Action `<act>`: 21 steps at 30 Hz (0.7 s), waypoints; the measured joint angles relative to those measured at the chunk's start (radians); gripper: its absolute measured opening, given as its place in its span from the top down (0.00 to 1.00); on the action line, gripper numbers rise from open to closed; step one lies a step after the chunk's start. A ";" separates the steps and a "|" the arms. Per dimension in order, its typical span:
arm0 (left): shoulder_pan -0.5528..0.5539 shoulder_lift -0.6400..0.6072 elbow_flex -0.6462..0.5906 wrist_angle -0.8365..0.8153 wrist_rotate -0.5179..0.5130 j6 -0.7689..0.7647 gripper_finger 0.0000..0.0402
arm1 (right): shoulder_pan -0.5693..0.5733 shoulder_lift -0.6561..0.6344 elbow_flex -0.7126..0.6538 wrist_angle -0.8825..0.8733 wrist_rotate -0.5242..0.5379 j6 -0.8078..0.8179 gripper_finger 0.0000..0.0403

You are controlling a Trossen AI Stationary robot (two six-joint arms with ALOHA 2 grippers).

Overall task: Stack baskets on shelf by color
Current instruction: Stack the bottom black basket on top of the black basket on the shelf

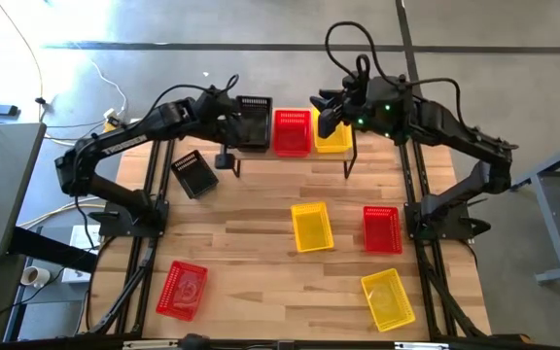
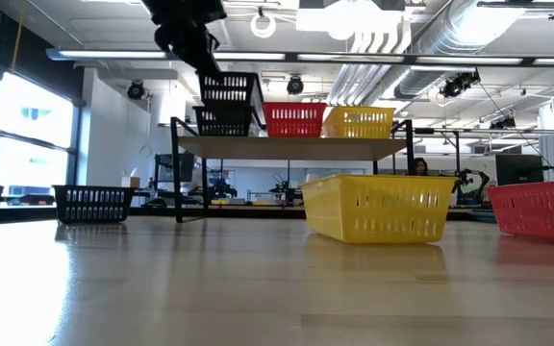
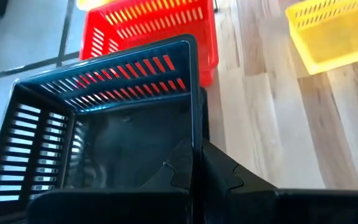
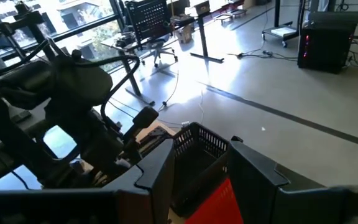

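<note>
My left jaws (image 3: 194,163) clamp the rim of a black plastic mesh basket (image 1: 254,121) — held above the wooden-topped shelf (image 2: 291,146); right jaws (image 4: 201,165) released, over the shelf too.

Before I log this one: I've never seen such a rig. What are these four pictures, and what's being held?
Two robot arms work at a wooden table. One camera looks down from above, one looks level across the tabletop, and one rides each wrist. The left tool grips a black basket by its rim, tilted over another black basket on the shelf, beside a red basket and a yellow basket. The right tool is open and empty, above the shelf's yellow end. Loose on the table: a third black basket, two yellow ones, two red ones.
</note>
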 joint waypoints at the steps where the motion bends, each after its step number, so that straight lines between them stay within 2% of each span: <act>1: 0.004 0.008 0.000 0.000 0.000 0.005 1.00 | -0.007 0.000 0.000 0.000 -0.011 -0.008 0.67; 13: 0.033 0.060 0.000 0.004 -0.004 0.013 1.00 | -0.064 0.000 0.000 0.000 -0.078 -0.040 0.67; 21: 0.039 0.062 0.000 0.013 -0.020 -0.012 0.94 | -0.078 -0.011 0.000 0.000 -0.078 -0.042 0.67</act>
